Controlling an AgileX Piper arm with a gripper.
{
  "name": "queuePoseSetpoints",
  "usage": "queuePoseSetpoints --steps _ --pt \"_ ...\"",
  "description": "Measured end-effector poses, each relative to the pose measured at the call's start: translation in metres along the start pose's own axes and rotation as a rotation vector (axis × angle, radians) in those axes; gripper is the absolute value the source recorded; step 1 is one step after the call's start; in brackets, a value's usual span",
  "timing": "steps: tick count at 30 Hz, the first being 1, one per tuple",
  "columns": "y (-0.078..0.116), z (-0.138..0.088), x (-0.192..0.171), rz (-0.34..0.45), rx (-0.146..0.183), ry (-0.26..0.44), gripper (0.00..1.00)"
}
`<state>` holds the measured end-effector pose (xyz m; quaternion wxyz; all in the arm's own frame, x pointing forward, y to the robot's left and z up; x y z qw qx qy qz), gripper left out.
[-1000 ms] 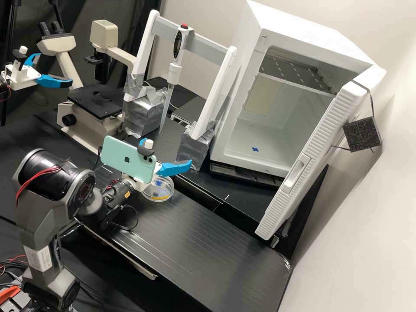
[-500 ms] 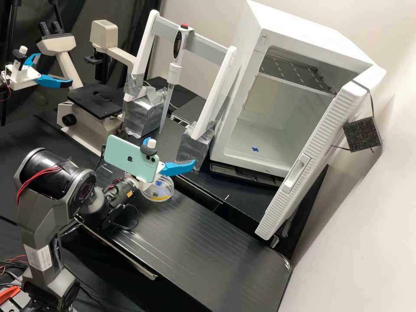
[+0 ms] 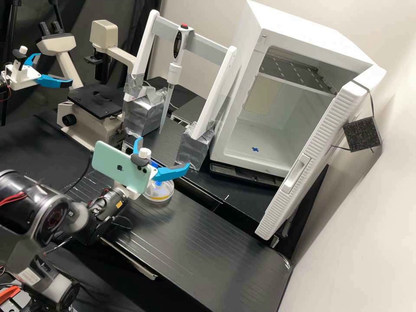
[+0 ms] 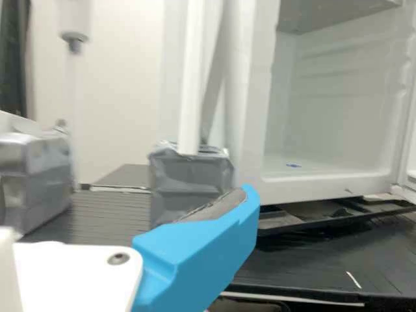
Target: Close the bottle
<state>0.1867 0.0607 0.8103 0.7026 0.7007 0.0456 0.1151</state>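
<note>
My gripper (image 3: 164, 151) is open in the high view, its two blue fingers spread wide with nothing between them. Just past it on the bench stands the clear bottle (image 3: 159, 193), upright, with a yellow band near its base and blue on its front. A blue part shows at its top, close beside the gripper's farther-right finger; whether this is a cap cannot be told. The gripper and the phone mounted on it hide part of the bottle's neck. In the wrist view, one blue finger (image 4: 201, 250) points toward the taped block and white cabinet.
Behind the gripper, a pipette (image 3: 175, 65) hangs from a white frame with taped feet (image 3: 194, 147). A microscope (image 3: 93, 102) stands at the back left. The white cabinet (image 3: 232, 149) has its door (image 3: 310, 160) open. A second arm's gripper shows at the far left.
The arm has drawn back to the left, taking the gripper and phone a short way left, and the phone's tilt has changed. More of the bottle's blue top now shows. The fingers remain open.
</note>
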Motion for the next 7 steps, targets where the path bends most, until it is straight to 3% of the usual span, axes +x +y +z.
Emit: queuePoseSetpoints --steps 3,7 --pt "0.000 -0.003 -0.012 0.001 0.019 0.009 1.00" --pt "0.001 -0.001 -0.022 0.004 0.093 0.007 1.00"
